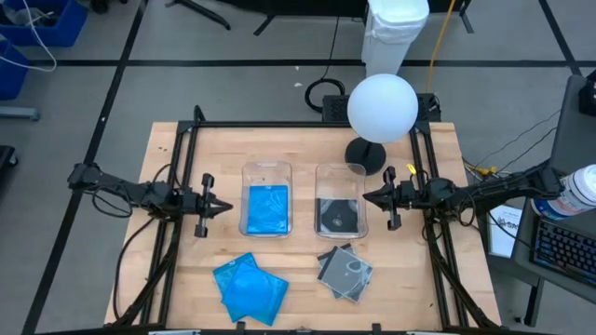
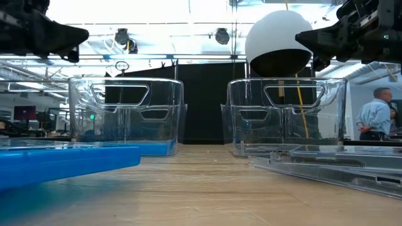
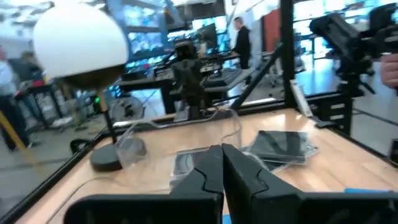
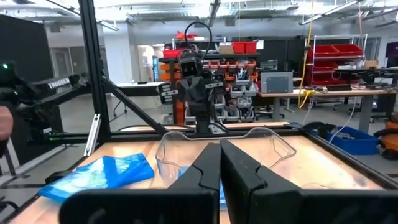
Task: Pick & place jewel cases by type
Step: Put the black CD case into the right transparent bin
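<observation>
1. Read one marking only: white lettering "TROSSEN" (image 4: 61,83) on the arm seen at the far side of the right wrist view; found no legible label on any case or bin.
2. Nearest the front edge of the wooden table (image 1: 168,279): found a loose pile of blue jewel cases (image 1: 250,287) on the left side, lying flat, overlapping, corners turned at differing angles.
3. Also near the front edge, to the right: found a pile of clear/dark grey jewel cases (image 1: 345,272), flat, stacked askew, with a round disc visible through the top case. Being square, showed no long axis.
4. Farther back, mid-table: found two clear rectangular bins side by side, long axes running front to back.
5. Left bin (image 1: 266,172): held a blue case (image 1: 268,208) lying flat on the floor of the bin.
6. Right bin (image 1: 340,173): held a dark grey case (image 1: 339,215) lying flat, disc visible.
7. Left gripper (image 1: 222,207): hung above the table just left of the left bin, fingers together, nothing held.
8. Right gripper (image 1: 369,196): hung just right of the right bin, fingers together, nothing held.
9. Behind the right bin: noted a white globe lamp (image 1: 383,107) on a black round base.
</observation>
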